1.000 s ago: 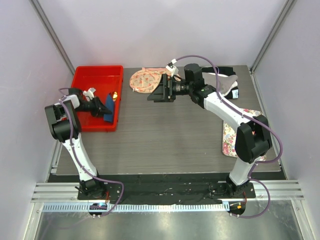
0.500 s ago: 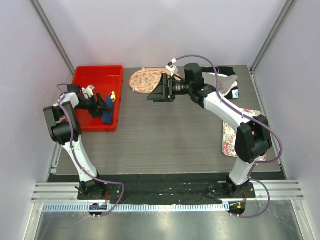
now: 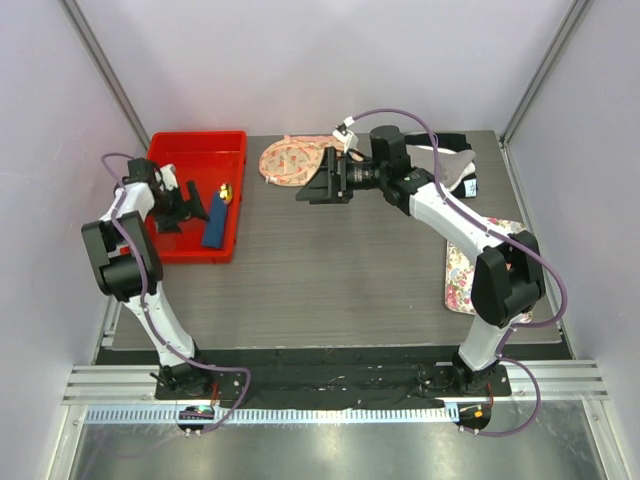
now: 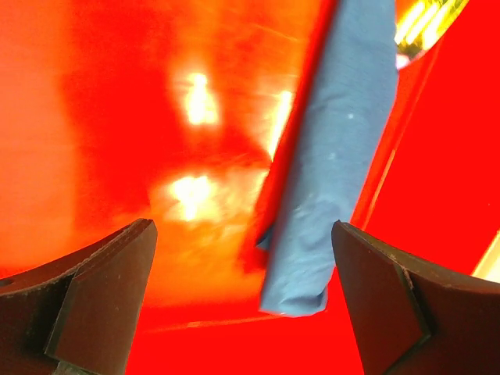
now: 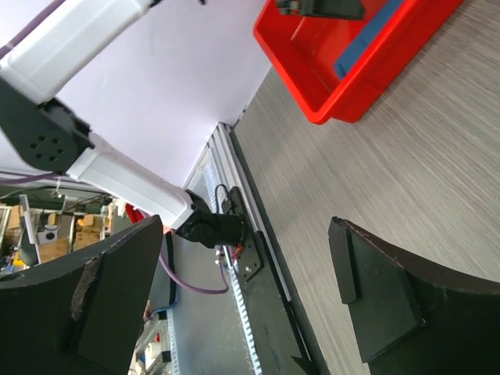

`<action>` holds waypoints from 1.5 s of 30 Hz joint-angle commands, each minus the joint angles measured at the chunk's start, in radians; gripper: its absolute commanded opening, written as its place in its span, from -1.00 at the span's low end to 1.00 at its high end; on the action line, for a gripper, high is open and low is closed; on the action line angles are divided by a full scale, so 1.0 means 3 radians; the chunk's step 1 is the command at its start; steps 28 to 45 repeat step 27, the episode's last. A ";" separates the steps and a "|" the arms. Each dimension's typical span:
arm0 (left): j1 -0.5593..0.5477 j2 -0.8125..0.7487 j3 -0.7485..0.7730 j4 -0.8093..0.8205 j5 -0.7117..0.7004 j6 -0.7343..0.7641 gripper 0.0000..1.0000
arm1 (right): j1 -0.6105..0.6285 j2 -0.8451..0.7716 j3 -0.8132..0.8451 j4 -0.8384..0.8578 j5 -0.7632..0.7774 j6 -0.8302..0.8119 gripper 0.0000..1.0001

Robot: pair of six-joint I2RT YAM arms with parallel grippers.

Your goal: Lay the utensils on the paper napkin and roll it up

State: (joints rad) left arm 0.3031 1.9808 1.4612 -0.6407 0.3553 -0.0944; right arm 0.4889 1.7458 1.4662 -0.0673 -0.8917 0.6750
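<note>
The paper napkin [image 3: 215, 224] is a dark blue roll lying in the red tray [image 3: 196, 148], leaning along its right wall. In the left wrist view the napkin [image 4: 332, 164] runs up between my fingers, nearer the right one, touching neither. A yellowish utensil end [image 3: 226, 190] shows by the roll's far end, and again as the yellowish utensil end [image 4: 422, 22] in the left wrist view. My left gripper [image 3: 188, 213] is open inside the tray, just left of the roll. My right gripper [image 3: 312, 182] hangs open over the table and holds nothing.
A peach floral cloth [image 3: 288, 160] lies at the back of the table, just behind the right gripper. A white floral mat [image 3: 478, 268] sits at the right edge. A black and white item [image 3: 452, 165] is at the back right. The tray's walls stand around the left gripper.
The left gripper has opened, let go of the blue roll and drawn back to the left inside the tray. The roll now rests against the tray wall. The right arm has hardly moved.
</note>
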 commanded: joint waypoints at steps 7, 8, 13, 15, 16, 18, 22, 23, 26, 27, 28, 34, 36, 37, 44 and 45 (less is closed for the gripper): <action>-0.0212 -0.0870 0.0646 -0.0313 -0.0907 0.0115 1.00 | -0.0473 -0.0716 -0.0009 -0.0731 0.0461 -0.0854 0.99; -0.0283 -0.0926 0.0687 -0.0344 -0.0949 0.0146 1.00 | -0.0530 -0.0838 -0.0050 -0.0777 0.0588 -0.0900 0.99; -0.0967 -0.1457 0.0535 -0.0421 -0.1449 0.0299 1.00 | -0.0944 -0.1268 -0.0418 -0.1038 0.1095 -0.1349 0.99; -0.1224 -0.1622 0.0270 -0.0365 -0.1537 0.0299 1.00 | -0.1031 -0.1467 -0.0617 -0.1130 0.1437 -0.1589 0.99; -0.1438 -0.1794 0.0172 -0.0339 -0.1588 0.0259 1.00 | -0.1052 -0.1514 -0.0689 -0.1212 0.1504 -0.1651 0.99; -0.1648 -0.1959 -0.0089 -0.0227 -0.1696 0.0197 1.00 | -0.1087 -0.1682 -0.0975 -0.1223 0.1678 -0.1708 0.99; -0.2129 -0.2185 -0.0666 -0.0073 -0.1926 0.0014 1.00 | -0.1088 -0.1882 -0.1445 -0.1177 0.1857 -0.1774 0.99; -0.2160 -0.2225 -0.0723 -0.0048 -0.1941 -0.0027 1.00 | -0.1088 -0.1907 -0.1588 -0.1166 0.1888 -0.1775 0.99; -0.2176 -0.2343 -0.0852 0.0019 -0.1956 -0.0008 1.00 | -0.1093 -0.2030 -0.1752 -0.1069 0.1929 -0.1790 0.99; -0.2176 -0.2394 -0.0857 0.0024 -0.2022 0.0018 0.99 | -0.1093 -0.2066 -0.1768 -0.1044 0.1955 -0.1805 0.99; -0.2176 -0.2394 -0.0857 0.0024 -0.2022 0.0018 0.99 | -0.1093 -0.2066 -0.1768 -0.1044 0.1955 -0.1805 0.99; -0.2176 -0.2394 -0.0857 0.0024 -0.2022 0.0018 0.99 | -0.1093 -0.2066 -0.1768 -0.1044 0.1955 -0.1805 0.99; -0.2176 -0.2394 -0.0857 0.0024 -0.2022 0.0018 0.99 | -0.1093 -0.2066 -0.1768 -0.1044 0.1955 -0.1805 0.99; -0.2176 -0.2394 -0.0857 0.0024 -0.2022 0.0018 0.99 | -0.1093 -0.2066 -0.1768 -0.1044 0.1955 -0.1805 0.99; -0.2176 -0.2394 -0.0857 0.0024 -0.2022 0.0018 0.99 | -0.1093 -0.2066 -0.1768 -0.1044 0.1955 -0.1805 0.99; -0.2176 -0.2394 -0.0857 0.0024 -0.2022 0.0018 0.99 | -0.1093 -0.2066 -0.1768 -0.1044 0.1955 -0.1805 0.99</action>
